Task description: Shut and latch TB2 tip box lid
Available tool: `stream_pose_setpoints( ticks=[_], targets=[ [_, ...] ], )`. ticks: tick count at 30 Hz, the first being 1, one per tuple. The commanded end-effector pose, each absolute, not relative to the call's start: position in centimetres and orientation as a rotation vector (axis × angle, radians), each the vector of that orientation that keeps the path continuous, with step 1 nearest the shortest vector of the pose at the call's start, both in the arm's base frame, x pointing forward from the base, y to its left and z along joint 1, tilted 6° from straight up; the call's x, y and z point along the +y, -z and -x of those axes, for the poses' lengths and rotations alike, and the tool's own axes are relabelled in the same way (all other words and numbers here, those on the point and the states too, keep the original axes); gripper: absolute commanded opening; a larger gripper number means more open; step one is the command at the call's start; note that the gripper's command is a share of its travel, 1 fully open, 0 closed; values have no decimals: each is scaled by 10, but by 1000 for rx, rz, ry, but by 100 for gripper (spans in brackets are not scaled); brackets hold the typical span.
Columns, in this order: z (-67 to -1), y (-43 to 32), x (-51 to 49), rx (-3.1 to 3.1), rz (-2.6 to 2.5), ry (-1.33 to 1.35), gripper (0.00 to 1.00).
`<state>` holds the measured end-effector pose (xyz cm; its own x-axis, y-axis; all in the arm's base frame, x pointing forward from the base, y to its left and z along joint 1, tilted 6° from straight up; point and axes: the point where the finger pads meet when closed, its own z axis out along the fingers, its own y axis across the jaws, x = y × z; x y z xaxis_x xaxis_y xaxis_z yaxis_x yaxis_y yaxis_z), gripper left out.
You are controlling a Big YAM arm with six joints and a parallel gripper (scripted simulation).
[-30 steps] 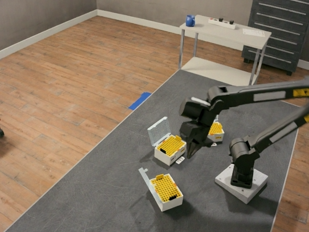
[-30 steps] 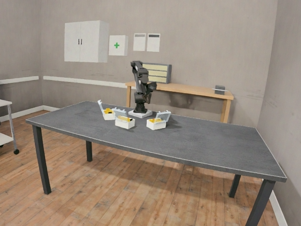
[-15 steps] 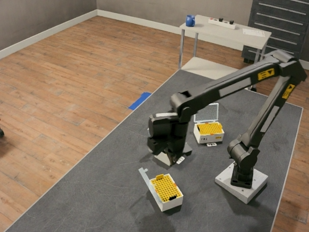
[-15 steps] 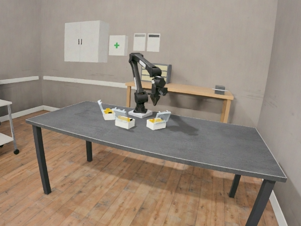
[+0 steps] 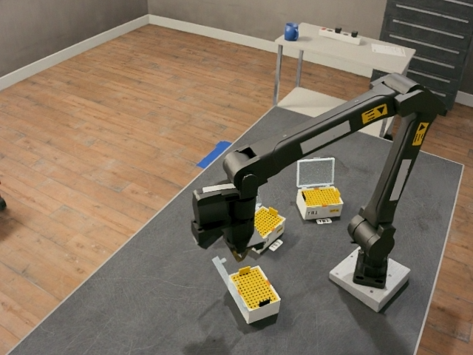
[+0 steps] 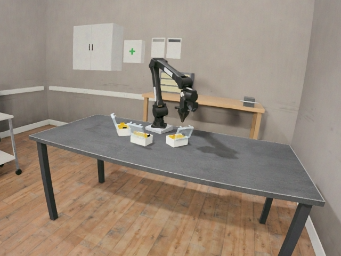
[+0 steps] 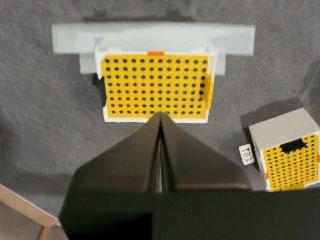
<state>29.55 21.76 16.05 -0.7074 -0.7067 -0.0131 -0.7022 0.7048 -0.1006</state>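
Tip box TB2 (image 5: 319, 201) is the near white box with a yellow rack. Its clear lid (image 5: 315, 172) stands upright and open, and its tag (image 5: 323, 220) lies in front. It is the rightmost box in the exterior view (image 6: 123, 129). My gripper (image 5: 239, 255) is shut and empty. It hangs point-down above the bench, close to TB2, between the middle box TB3 (image 5: 267, 225) and the near box (image 5: 253, 292). In the wrist view the fingertips (image 7: 160, 116) sit over the near box's (image 7: 156, 86) front edge, and its lid (image 7: 152, 39) lies open behind it.
TB3 (image 7: 290, 155) shows at the right of the wrist view with its tag (image 7: 246, 154) beside it; its lid is hidden behind my wrist in the top view. The arm's base plate (image 5: 369, 276) stands at the right of the bench. The bench's left edge (image 5: 126, 240) is near.
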Motion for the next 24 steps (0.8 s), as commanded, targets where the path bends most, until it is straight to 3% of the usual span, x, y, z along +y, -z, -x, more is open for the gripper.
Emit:
stream_pose_setpoints(
  ticks=[1,24],
  targets=[
    [-321,-189,250,2794,1142,103,0],
    [-358,-199,294,2771,1134,87,0]
  ],
)
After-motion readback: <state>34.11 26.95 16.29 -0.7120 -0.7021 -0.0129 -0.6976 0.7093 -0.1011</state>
